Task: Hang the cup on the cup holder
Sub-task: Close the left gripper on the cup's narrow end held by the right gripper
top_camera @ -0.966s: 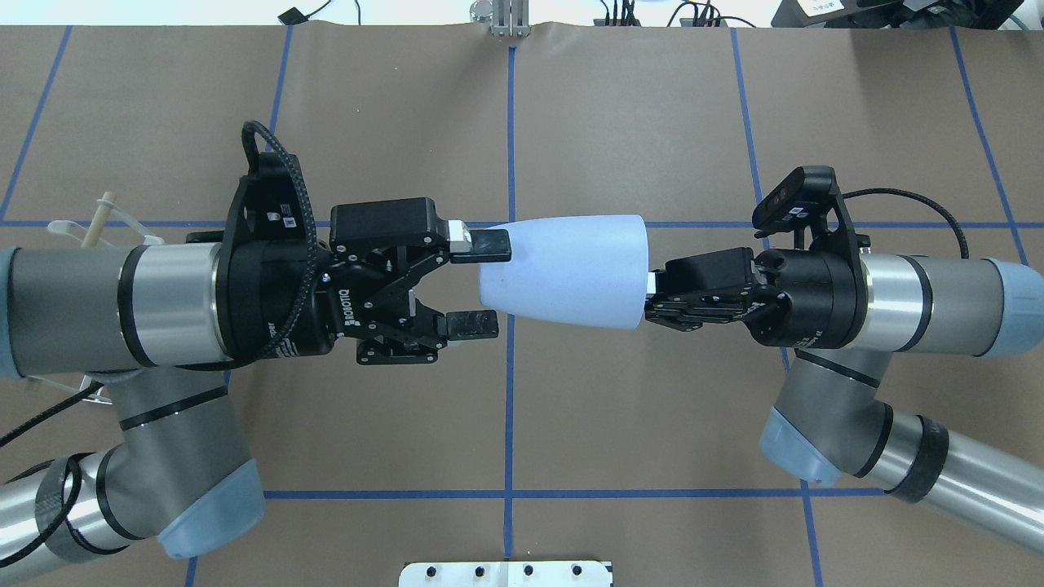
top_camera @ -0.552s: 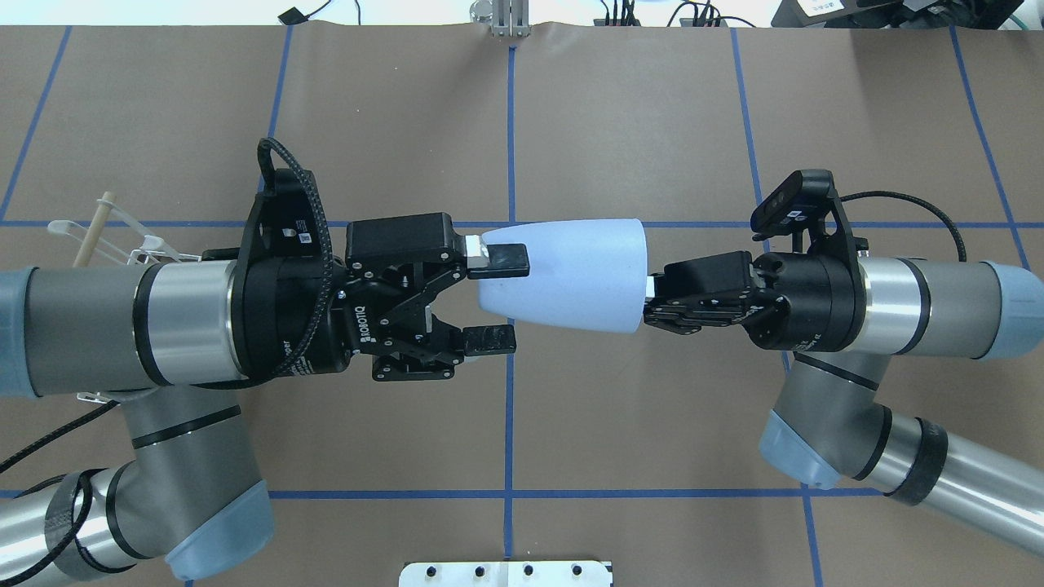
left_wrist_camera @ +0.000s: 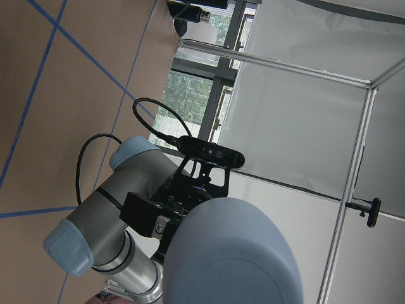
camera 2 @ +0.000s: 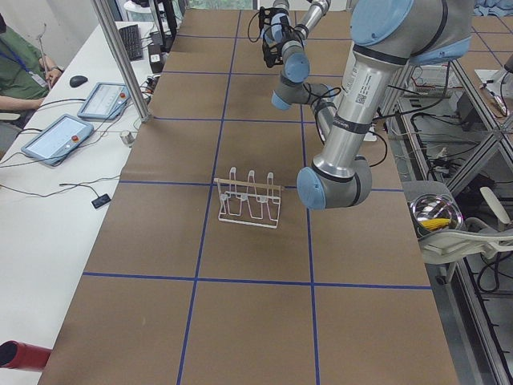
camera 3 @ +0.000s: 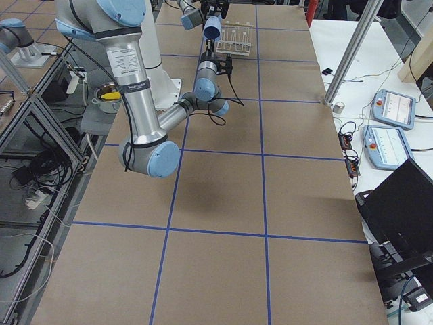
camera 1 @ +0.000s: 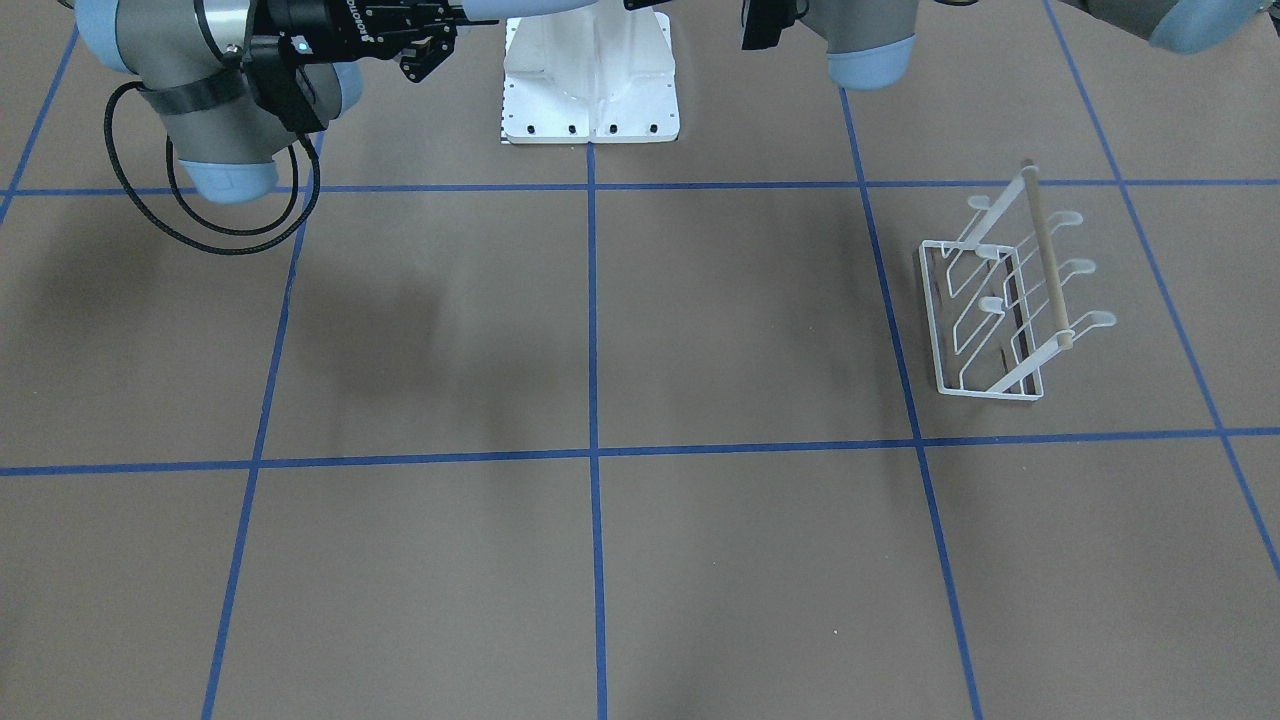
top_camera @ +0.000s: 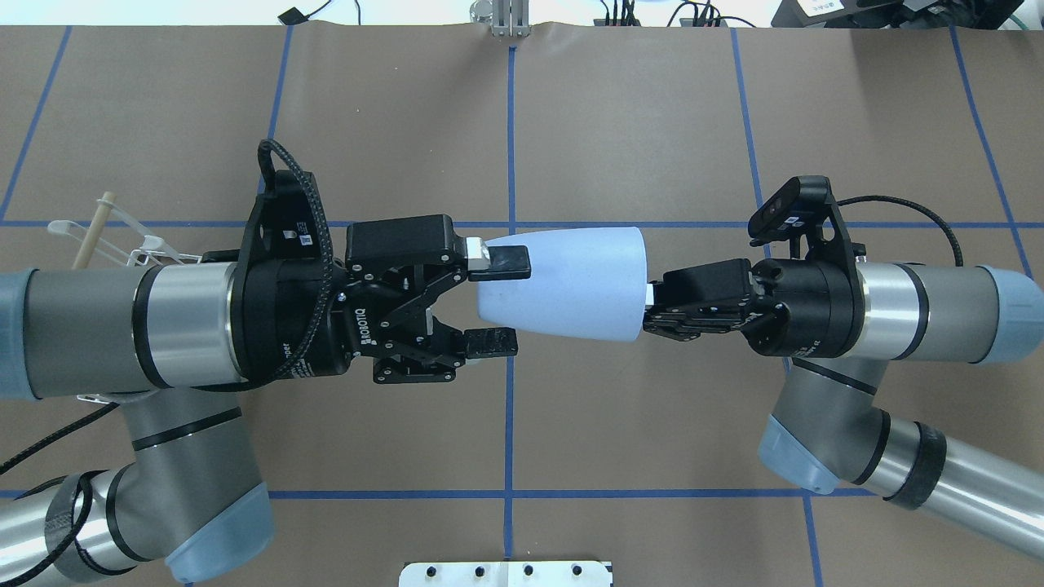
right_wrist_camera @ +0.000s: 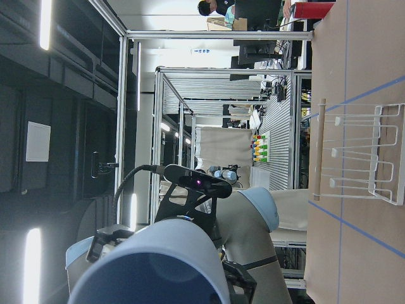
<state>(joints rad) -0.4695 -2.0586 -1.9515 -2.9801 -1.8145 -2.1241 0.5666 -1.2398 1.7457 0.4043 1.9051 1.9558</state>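
The light blue cup (top_camera: 571,281) is held lying sideways, high above the table, with its wide mouth to the right. My right gripper (top_camera: 650,297) is shut on the cup's rim. My left gripper (top_camera: 499,302) is open, with its jaws straddling the cup's narrow bottom end, one finger (top_camera: 507,261) overlapping the cup. The left wrist view shows the cup's bottom (left_wrist_camera: 231,253); the right wrist view shows its mouth (right_wrist_camera: 155,278). The cup holder (camera 1: 1005,300), a white wire rack with a wooden bar, stands on the table below my left arm and is partly hidden in the overhead view (top_camera: 102,232).
The white bolted pedestal (camera 1: 590,85) sits at the robot's base, its edge at the overhead view's bottom (top_camera: 506,573). Blue tape lines grid the brown table. An operator (camera 2: 16,60) sits beside tablets at the side bench.
My left gripper has moved right, so its open jaws now straddle the cup's narrow end. The right gripper and cup have barely moved. The rack has not moved.
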